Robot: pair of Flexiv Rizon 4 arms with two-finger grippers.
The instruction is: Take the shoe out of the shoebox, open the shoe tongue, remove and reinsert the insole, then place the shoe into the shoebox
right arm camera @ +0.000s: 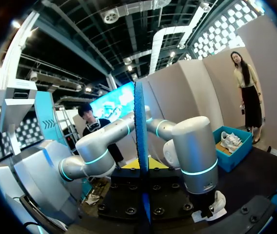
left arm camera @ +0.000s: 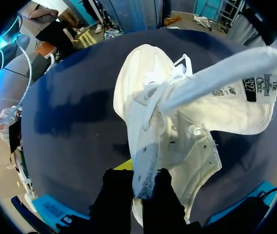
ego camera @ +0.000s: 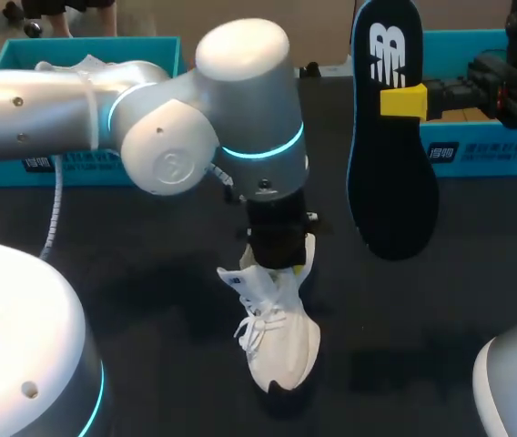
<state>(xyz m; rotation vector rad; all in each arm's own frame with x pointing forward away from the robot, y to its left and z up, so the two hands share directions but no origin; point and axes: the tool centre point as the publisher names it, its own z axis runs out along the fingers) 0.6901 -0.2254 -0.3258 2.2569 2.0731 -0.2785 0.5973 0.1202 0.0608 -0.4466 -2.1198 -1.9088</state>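
The shoe lies on the table, toe toward the robot, heel under the left claw. In the left wrist view that claw is clenched on the heel-side collar, one finger inside the shoe and one outside. The tongue is folded well out, so the mouth is open.

The insole hangs up and to the right of the shoe, well apart from it. It is pinched near its upper end by the right claw and seen edge-on between that claw's fingers in the right wrist view.

The insole looks light and springy. Held at one end, its free end will probably sway and may catch on the collar, so it likely needs to go in toe-end first at a shallow slope. The shoe's upper is soft and light. The collar wall gives under the grip, so the shoe could drag or tip when the insole pushes in.

Right of the shoe the table is bare under the insole. The left box and right box stand beyond the shoe, along the table's far edge. The left arm's elbow crowds the space above the heel.
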